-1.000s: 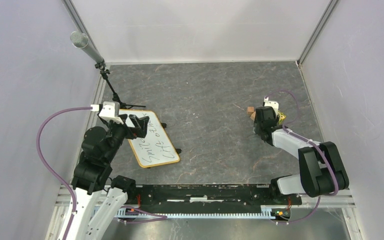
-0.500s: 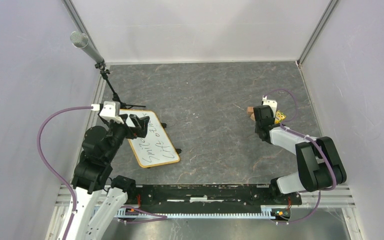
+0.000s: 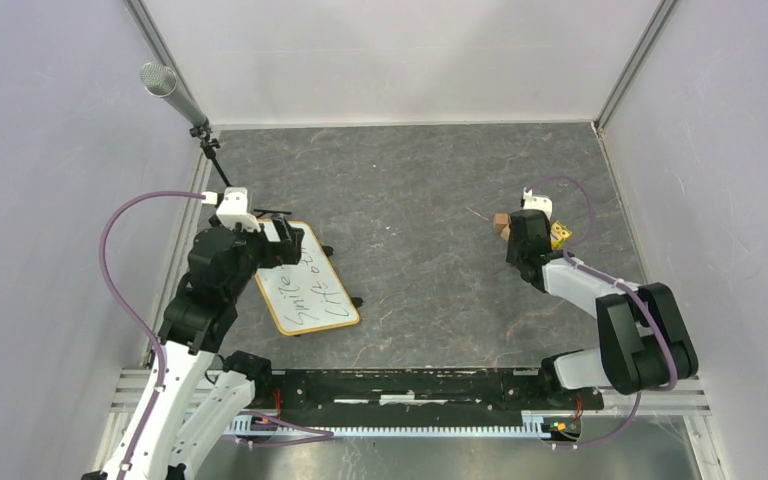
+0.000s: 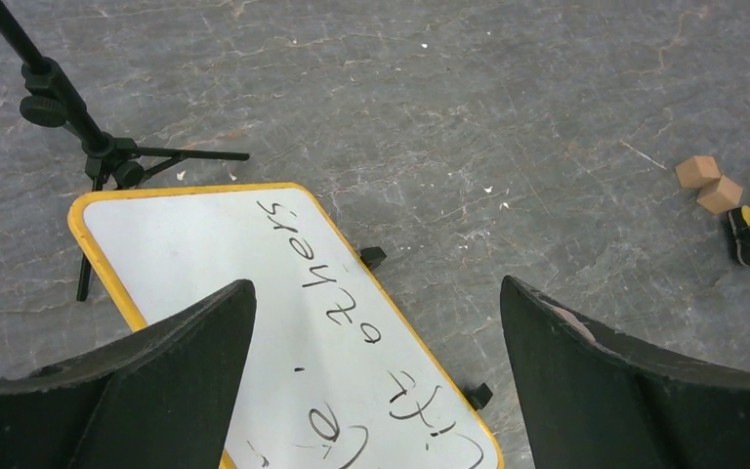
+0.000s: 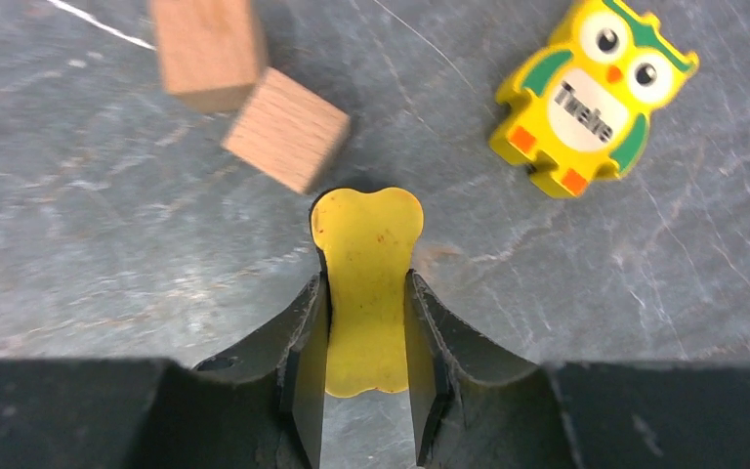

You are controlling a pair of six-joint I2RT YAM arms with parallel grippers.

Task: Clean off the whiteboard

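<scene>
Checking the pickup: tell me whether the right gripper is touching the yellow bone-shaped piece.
Touching. The right wrist view shows the right gripper clamping the yellow bone-shaped piece, both fingers flush against its sides.

Even, diffuse light fills all three views, leaving only faint, soft shadows on the grey table (image 3: pixel 410 200). The overhead view is sharp. In the right wrist view the upper wooden block (image 5: pixel 205 49) is blurred and the yellow bone-shaped piece (image 5: pixel 366 283) is crisp, while the fingers (image 5: pixel 298 391) look nearly black.
</scene>
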